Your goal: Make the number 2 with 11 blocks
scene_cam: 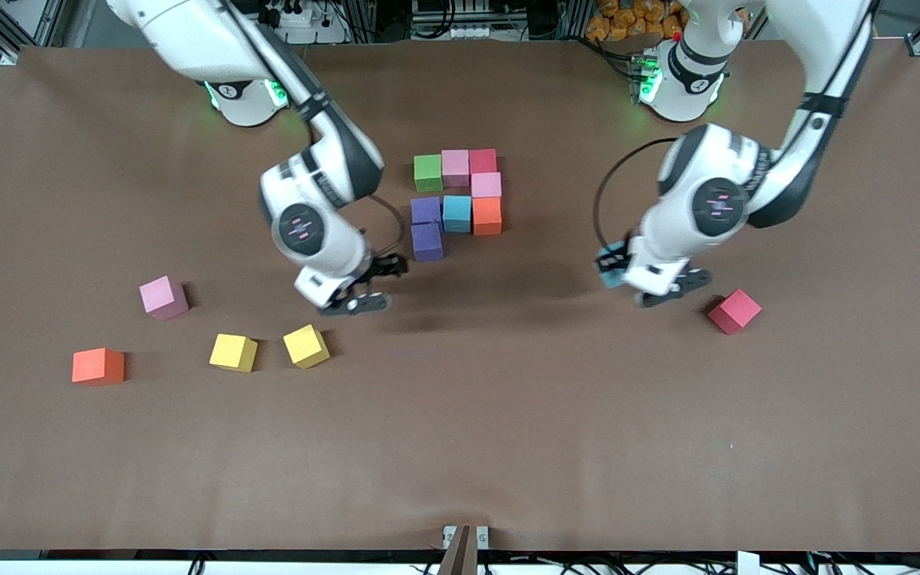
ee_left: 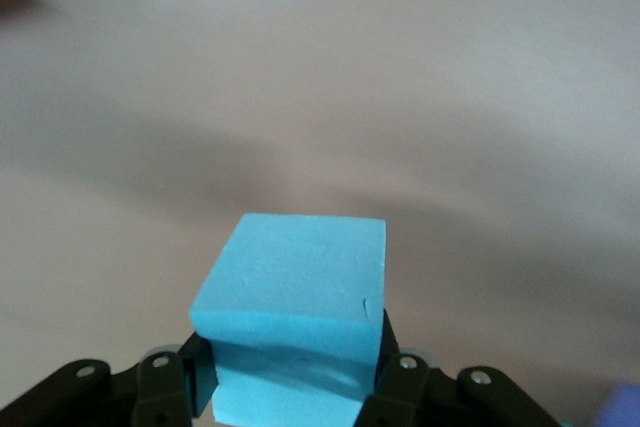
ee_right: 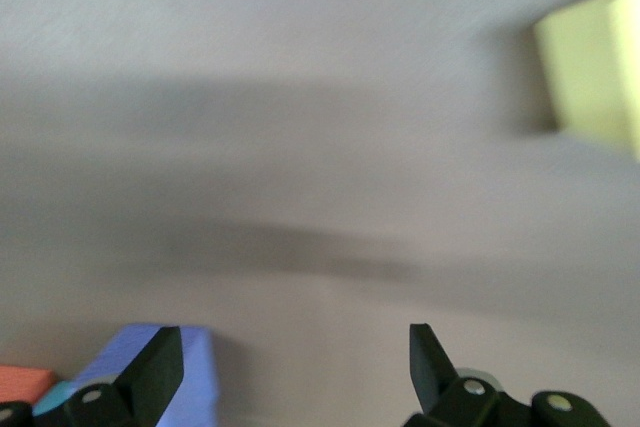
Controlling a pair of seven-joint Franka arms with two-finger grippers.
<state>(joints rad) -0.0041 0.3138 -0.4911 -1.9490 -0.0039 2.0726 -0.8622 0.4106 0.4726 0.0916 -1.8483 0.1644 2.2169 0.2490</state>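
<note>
The left gripper (scene_cam: pixel 618 271) hung over bare table toward the left arm's end, its fingers (ee_left: pixel 398 375) pinched onto a cyan block (ee_left: pixel 295 292) — the cube's upper half stood clear of the jaws in the left wrist view. A crimson block (scene_cam: pixel 734 311) lay on the table just beside that gripper, loose and turned at an angle. The right gripper (scene_cam: pixel 370 286) was up over bare table next to the near end of the cluster, jaws spread wide with nothing between them; in the right wrist view one finger (ee_right: pixel 155 372) showed close to a purple cube. The number 2 (scene_cam: pixel 458 204) stood only part-built in the middle of the table: a far row of green block (scene_cam: pixel 428 172), pink and crimson cubes touching, a second pink one under the crimson, then a row of purple, cyan and orange, and one more purple block (scene_cam: pixel 427 241) nearest the front camera on the green side. Toward the right arm's end four loose cubes sat well apart from the cluster — a pink block (scene_cam: pixel 163 297), an orange block (scene_cam: pixel 97 366), and two yellow blocks (scene_cam: pixel 233 352) (scene_cam: pixel 306 346) near each other, nearer the camera than the pink.
</note>
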